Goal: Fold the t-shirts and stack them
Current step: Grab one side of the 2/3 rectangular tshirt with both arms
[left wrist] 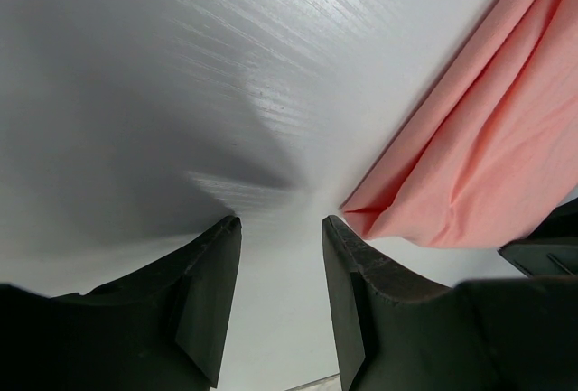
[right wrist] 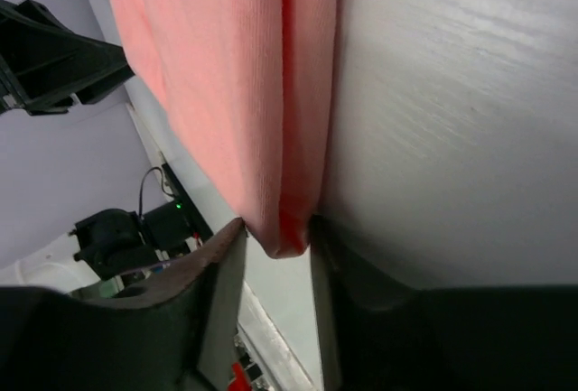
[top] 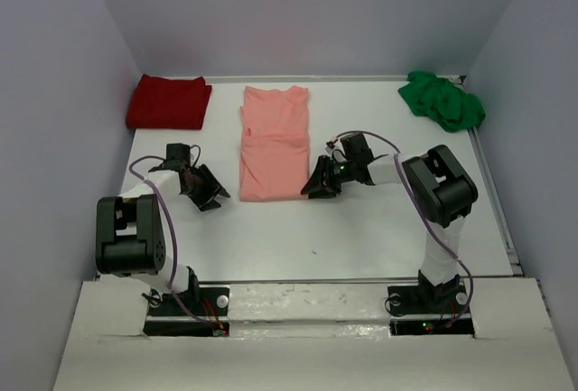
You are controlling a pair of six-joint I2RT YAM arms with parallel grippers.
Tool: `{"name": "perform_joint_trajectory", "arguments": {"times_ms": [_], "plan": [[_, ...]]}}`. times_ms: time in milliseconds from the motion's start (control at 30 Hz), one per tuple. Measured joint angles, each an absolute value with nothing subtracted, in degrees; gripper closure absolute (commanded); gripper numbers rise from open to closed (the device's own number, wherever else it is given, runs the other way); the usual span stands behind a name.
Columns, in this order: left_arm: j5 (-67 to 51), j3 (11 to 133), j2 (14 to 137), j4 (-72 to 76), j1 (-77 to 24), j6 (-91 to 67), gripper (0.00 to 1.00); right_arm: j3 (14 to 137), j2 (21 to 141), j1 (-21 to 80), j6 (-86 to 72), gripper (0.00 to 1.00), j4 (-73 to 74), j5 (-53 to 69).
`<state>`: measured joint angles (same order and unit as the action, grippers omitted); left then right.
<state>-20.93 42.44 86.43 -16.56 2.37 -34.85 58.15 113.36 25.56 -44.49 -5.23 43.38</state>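
Pink shirt (top: 274, 143) lies long and flat on the table (top: 361, 228), seen from above. Left wrist view: the left gripper (left wrist: 282, 221) stands spread, holding nothing, beside its corner. Right wrist view: the right gripper (right wrist: 278, 224) seems to pinch the shirt's near corner.

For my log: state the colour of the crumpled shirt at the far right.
The shirt is bright green; top external view.

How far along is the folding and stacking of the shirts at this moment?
Done: the red shirt lies folded at the far left, and the pink shirt is folded into a long strip. In hand: the right gripper has the strip's near corner between its fingers; the left gripper is open beside the shirt. Left: finishing the pink shirt, the crumpled green shirt, and stacking.
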Motion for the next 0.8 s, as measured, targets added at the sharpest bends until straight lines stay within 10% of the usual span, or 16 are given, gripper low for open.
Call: {"name": "perform_joint_trajectory", "arguments": {"times_ms": [167,800], "plan": [[-20.9,42.4,86.4,-16.6,2.4,-34.8,0.45,58.5,114.9,25.9,-44.6,1.0,-5.2,42.2],[-30.0,41.0,90.2,-4.6,1.5,-35.4,0.42,60.4,115.9,26.0,-43.7,1.0,-3.0,42.0]]}}
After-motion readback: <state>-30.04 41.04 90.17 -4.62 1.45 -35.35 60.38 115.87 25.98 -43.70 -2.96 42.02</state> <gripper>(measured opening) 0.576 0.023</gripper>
